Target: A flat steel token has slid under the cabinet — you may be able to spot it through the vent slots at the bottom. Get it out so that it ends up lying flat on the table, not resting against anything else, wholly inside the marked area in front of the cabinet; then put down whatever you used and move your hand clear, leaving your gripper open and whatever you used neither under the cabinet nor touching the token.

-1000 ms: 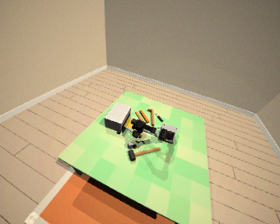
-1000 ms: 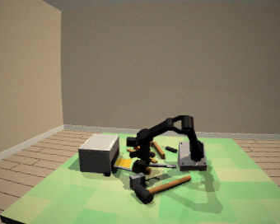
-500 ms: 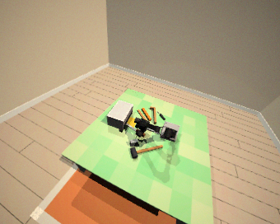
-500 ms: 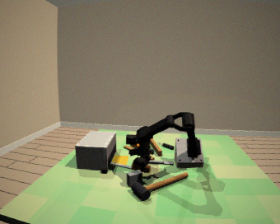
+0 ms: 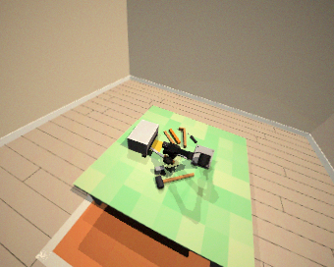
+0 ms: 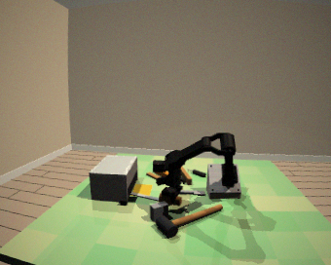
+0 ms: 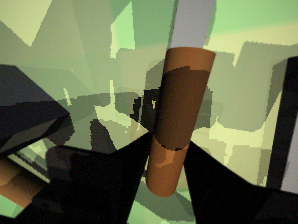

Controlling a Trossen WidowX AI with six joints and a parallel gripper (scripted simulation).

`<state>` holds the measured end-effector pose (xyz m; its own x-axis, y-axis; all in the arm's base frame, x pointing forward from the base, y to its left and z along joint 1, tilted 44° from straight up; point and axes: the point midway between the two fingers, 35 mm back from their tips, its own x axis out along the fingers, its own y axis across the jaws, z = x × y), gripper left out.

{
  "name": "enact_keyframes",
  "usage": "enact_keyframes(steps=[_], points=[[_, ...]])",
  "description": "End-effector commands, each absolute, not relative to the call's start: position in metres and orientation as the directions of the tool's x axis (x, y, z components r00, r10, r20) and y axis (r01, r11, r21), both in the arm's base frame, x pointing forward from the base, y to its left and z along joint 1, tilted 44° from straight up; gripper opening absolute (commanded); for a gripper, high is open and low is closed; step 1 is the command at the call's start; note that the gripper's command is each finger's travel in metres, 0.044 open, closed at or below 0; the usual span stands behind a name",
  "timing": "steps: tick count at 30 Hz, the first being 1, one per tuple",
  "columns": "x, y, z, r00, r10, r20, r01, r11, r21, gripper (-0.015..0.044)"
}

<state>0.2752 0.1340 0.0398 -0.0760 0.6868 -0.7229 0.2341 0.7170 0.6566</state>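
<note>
In front of the cabinet [image 5: 143, 135] [image 6: 111, 179], my jaws [image 5: 169, 160] [image 6: 169, 197] are clamped on a tool's round wooden handle [image 6: 167, 196] [image 7: 184, 95]. Its pale metal blade [image 6: 145, 197] [image 7: 193, 22] reaches toward the cabinet, near the yellow area [image 5: 157, 145] [image 6: 143, 189]. I cannot make out the token.

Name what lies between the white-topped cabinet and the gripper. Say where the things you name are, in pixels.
In the exterior view, the yellow marked area [image 5: 157, 145] [image 6: 143, 189] and the thin grey blade [image 6: 144, 197] lie between cabinet [image 5: 144, 132] [image 6: 108, 185] and gripper [image 6: 170, 196].
</note>
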Motion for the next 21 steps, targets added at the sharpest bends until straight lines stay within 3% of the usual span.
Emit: enact_keyframes(steps=[1,21], points=[[0.269,0.135,0.040,-0.078,0.688,-0.722,0.242,0.716,0.655,0.0000],[0.246,0.139,0.047,-0.079,0.688,-0.722,0.243,0.715,0.655,0.0000]])
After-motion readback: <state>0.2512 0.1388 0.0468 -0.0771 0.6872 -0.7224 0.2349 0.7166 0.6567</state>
